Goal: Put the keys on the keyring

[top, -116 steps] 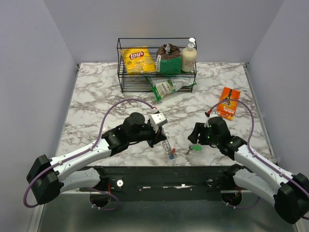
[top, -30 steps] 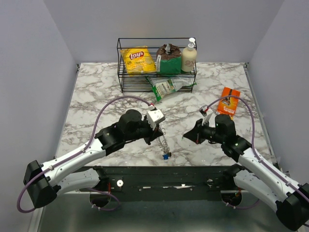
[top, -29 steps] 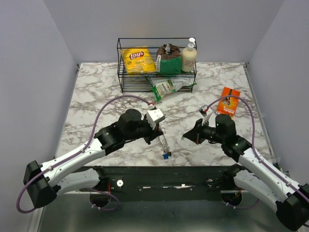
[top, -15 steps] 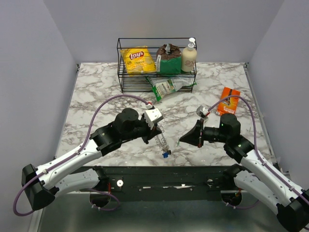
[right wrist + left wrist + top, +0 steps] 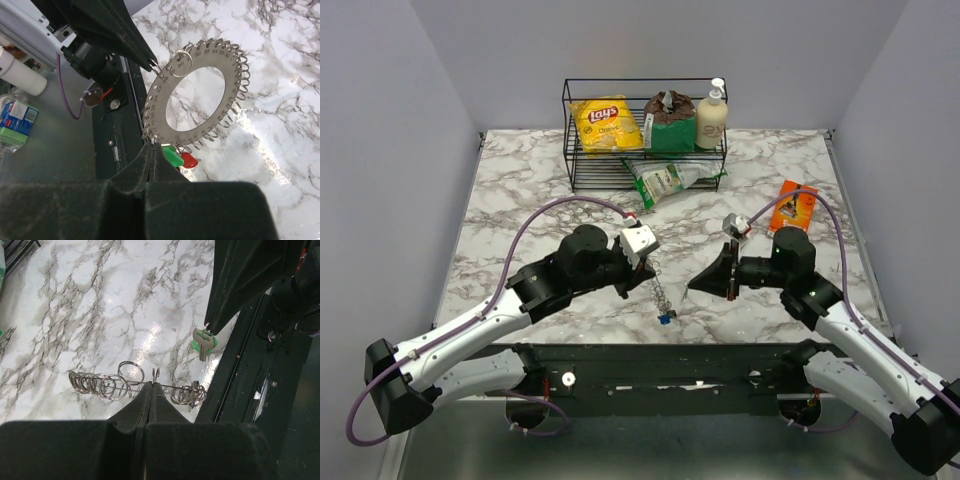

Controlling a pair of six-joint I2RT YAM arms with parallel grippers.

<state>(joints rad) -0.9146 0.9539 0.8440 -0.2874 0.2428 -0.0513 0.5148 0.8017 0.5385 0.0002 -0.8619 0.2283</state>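
Worktop [image 5: 520, 200] of marble is seen below. Above its near edge the keyring [image 5: 210, 57] is held up, pinched at the rim by the left gripper [image 5: 151, 385], jaws fully closed. The right gripper [image 5: 152, 145] is clamped tight on the green key [image 5: 172, 156], just beside the keyring's lower edge, the red key [image 5: 189, 160] right next to it.

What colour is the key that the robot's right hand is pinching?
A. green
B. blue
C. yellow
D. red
A: in the left wrist view the green key hangs from the tip of the right gripper, whose jaws are shut on it.
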